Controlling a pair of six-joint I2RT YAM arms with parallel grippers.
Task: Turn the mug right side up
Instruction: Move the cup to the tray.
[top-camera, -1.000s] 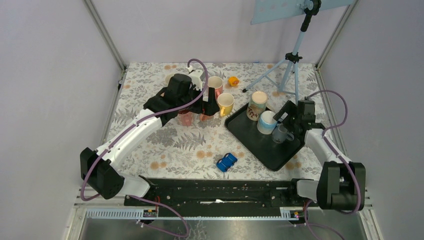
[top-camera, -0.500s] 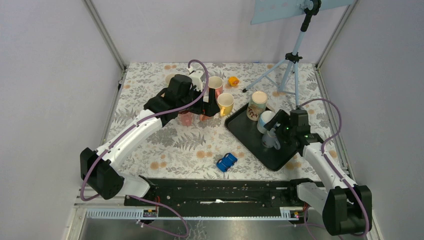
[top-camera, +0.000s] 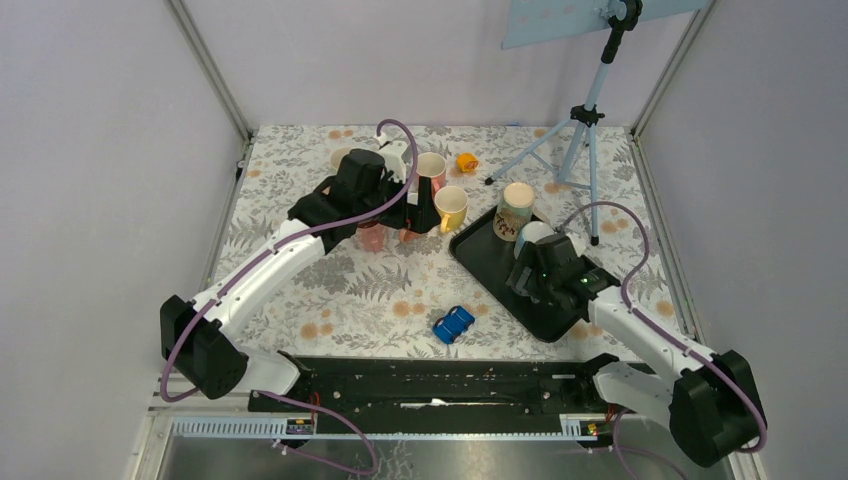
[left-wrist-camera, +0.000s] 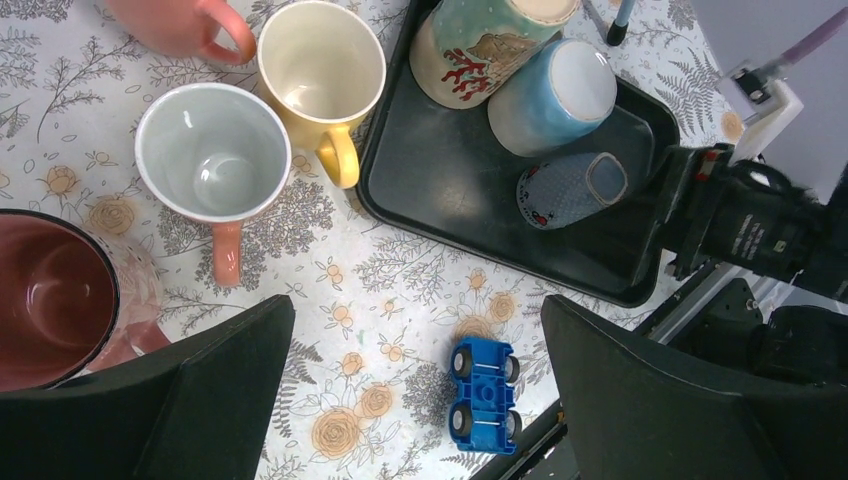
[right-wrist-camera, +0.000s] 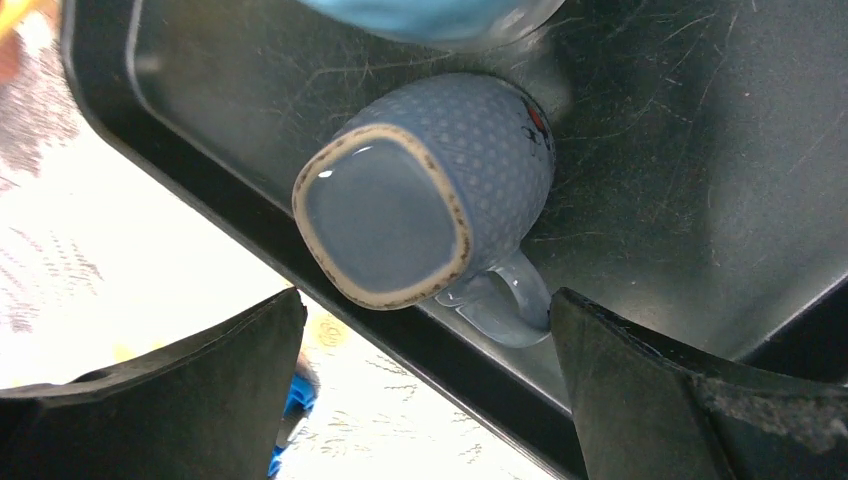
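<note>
Mugs standing upright under left gripper, fingers apart; car lying nearby. Sitting upside down on tray beside two bigger mugs: grey mug, right gripper hovering over it, fingers apart. Spreading underneath: floral cloth; standing behind: tripod; enclosing all: pale walls.

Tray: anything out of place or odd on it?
Yes. The grey dotted mug stands upside down on the black tray, base up, with its handle toward the tray's rim. The blue mug beside it is base up too. By contrast, the yellow mug on the table sits open side up.
</note>
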